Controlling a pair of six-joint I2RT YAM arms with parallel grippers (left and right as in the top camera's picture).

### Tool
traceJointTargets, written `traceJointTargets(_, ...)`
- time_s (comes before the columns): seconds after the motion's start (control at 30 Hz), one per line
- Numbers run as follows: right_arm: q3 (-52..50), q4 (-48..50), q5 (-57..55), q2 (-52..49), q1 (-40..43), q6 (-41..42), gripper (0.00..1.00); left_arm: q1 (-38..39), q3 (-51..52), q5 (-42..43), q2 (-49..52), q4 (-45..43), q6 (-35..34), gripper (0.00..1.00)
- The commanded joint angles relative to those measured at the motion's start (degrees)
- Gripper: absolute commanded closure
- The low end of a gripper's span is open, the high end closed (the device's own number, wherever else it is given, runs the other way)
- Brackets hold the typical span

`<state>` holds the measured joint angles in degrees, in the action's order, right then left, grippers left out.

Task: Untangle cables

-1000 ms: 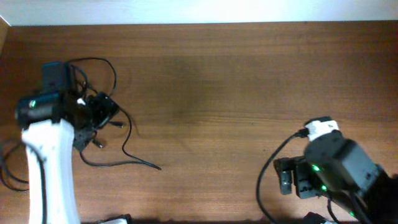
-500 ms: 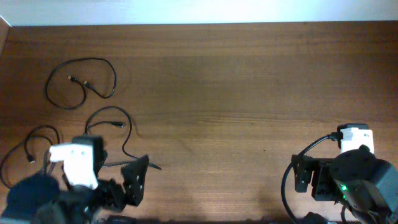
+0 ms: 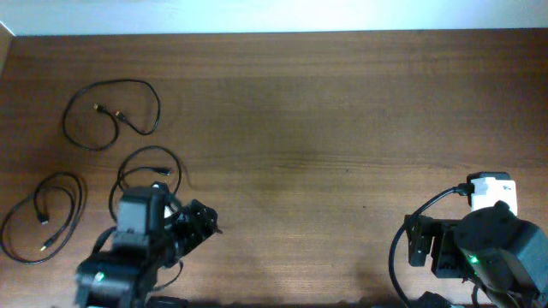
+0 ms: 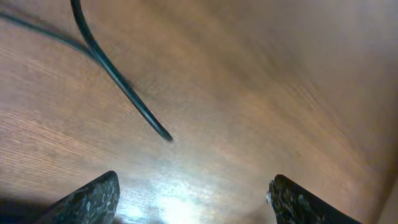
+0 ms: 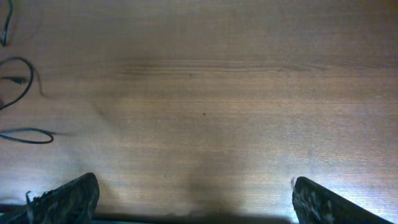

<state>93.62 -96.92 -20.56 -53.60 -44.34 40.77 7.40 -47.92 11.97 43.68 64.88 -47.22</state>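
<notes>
The far cable (image 3: 157, 109), middle cable (image 3: 150, 149) and left cable (image 3: 53, 175) are lying apart from one another on the left half of the table (image 3: 342, 111). The left gripper (image 3: 199, 224) is hovering near the middle cable, jaws spread and empty. Its wrist view is showing a cable's bend (image 4: 163, 134) ahead of the fingers, untouched. The right gripper (image 3: 421, 246) is sitting at the near right, jaws spread wide and empty.

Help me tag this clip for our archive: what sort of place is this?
Likely a robotics lab bench: a wooden table, a left arm and right arm at its near edge, and three thin black cables lying on it.
</notes>
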Motion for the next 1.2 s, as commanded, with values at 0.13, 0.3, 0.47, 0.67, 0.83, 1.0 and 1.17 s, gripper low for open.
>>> traceJointTargets(0.13,0.0,-0.2,-1.2,0.3,0.2,0.4,0.01,0.3,4.3,-1.6,12.0,-6.2,-6.1,0.46)
traceJointTargets(0.3,0.0,0.1,-3.5,0.3,0.2,0.4,0.01,0.3,4.3,-0.2,21.8,-13.1,-6.1,1.00)
traceJointTargets(0.47,0.0,0.0,-3.5,0.3,0.2,0.4,0.01,0.3,3.9,2.6,22.6,-43.8,-6.1,1.00)
traceJointTargets(0.67,0.0,0.0,-4.8,0.3,0.2,0.4,0.02,-0.3,3.8,-9.9,22.7,-81.8,-4.6,1.00)
traceJointTargets(0.83,0.0,0.8,-6.3,0.1,0.2,0.4,0.02,-0.3,3.7,-12.0,28.4,-71.9,-4.6,1.00)
traceJointTargets(1.0,0.0,1.1,-6.3,0.0,0.2,0.4,0.02,-0.3,3.7,-9.6,36.8,-70.8,-4.6,1.00)
traceJointTargets(1.17,0.0,1.5,-6.3,-0.3,0.2,0.4,0.01,-0.3,3.7,1.7,37.5,-75.0,4.7,1.00)
